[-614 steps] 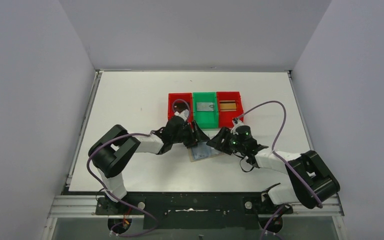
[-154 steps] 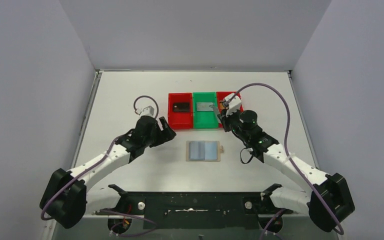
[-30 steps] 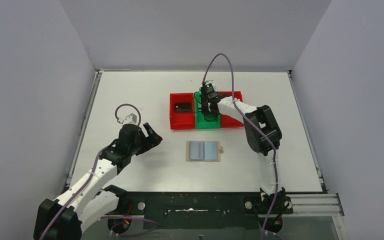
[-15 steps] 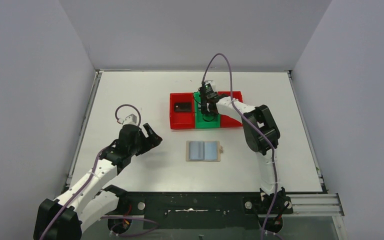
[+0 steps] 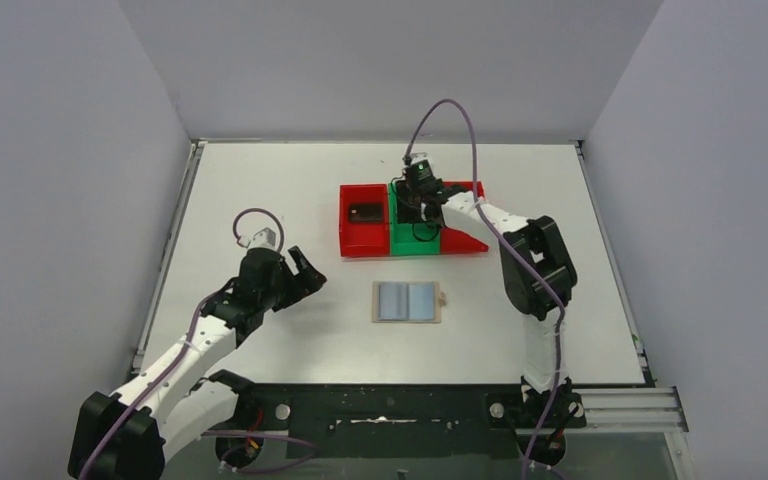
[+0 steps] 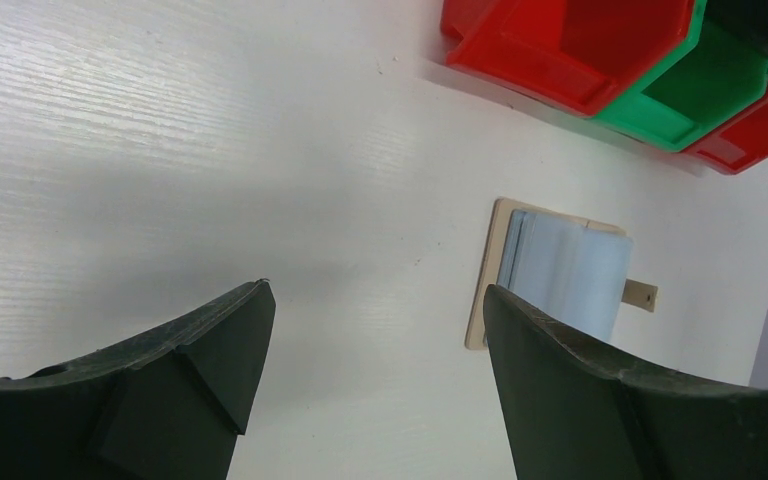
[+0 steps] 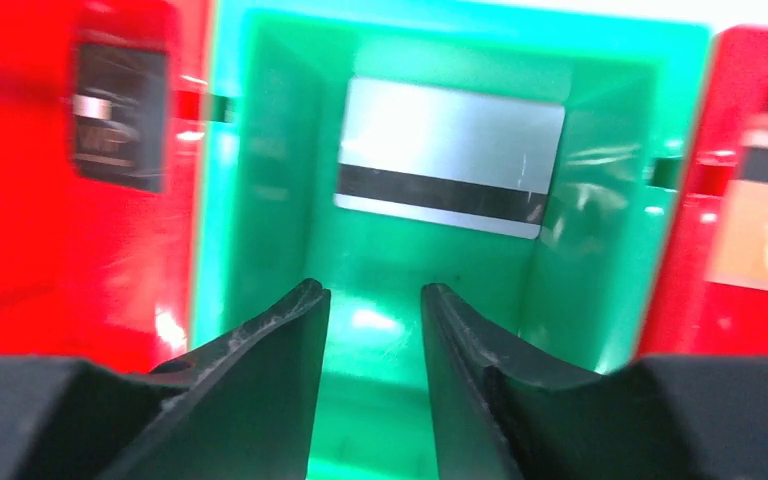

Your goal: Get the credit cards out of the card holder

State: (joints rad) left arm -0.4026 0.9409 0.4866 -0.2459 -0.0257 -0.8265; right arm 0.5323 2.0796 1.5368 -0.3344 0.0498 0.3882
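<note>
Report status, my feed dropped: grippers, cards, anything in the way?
Left gripper open, empty, away from card holder. Right gripper open over green bin, silver card lying inside. Holder lies open, no card showing. Nothing in the way.

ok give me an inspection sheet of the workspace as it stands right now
surface: white table, no marks seen
job's things: card holder lies open, blue lining up, no card visible in it; dark card in left red bin, silver card in green bin, gold-brown card in right red bin
clutter: nothing seen
grippers: left end effector open, empty, over the table; right end effector parted, empty, over the green bin
cables: purple cables loop above both wrists
surroundings: plain grey walls
</note>
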